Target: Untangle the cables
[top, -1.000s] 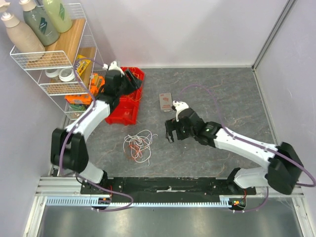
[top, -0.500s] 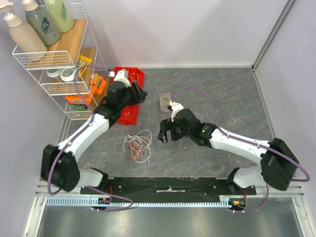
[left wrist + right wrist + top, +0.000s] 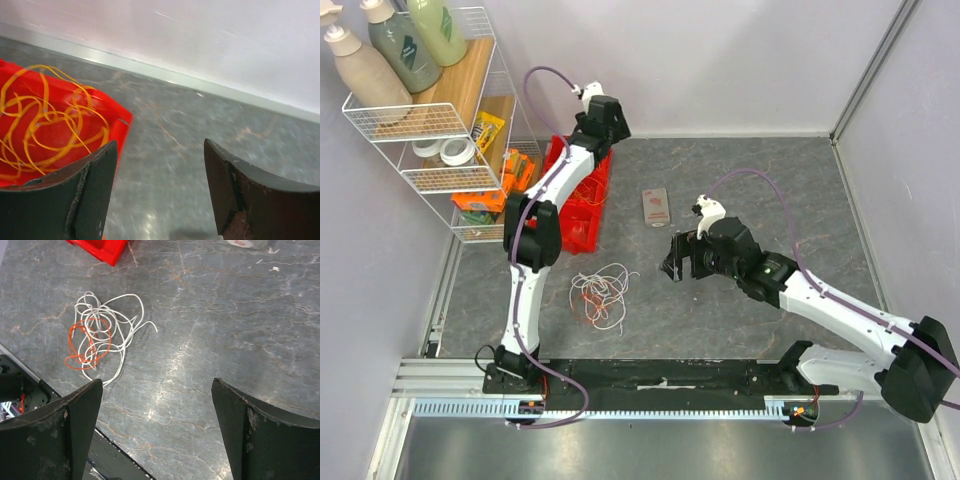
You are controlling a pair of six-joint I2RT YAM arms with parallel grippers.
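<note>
A tangle of white and orange cables (image 3: 601, 294) lies on the grey table near the front left; it also shows in the right wrist view (image 3: 99, 335). More orange cables (image 3: 47, 120) lie coiled in a red bin (image 3: 582, 200). My left gripper (image 3: 605, 112) is open and empty, raised over the bin's far end near the back wall; in its wrist view (image 3: 160, 170) only table shows between the jaws. My right gripper (image 3: 677, 262) is open and empty, to the right of the loose tangle, apart from it; its own view (image 3: 157, 405) shows bare table between the jaws.
A wire shelf rack (image 3: 440, 120) with bottles, tape rolls and packets stands at the back left. A small flat packet (image 3: 656, 207) lies on the table behind the right gripper. Walls close in the back and right.
My left arm has swung away toward the back wall, sinking a little over the bin's far end. My right gripper has risen a little, still to the right of the tangle.
</note>
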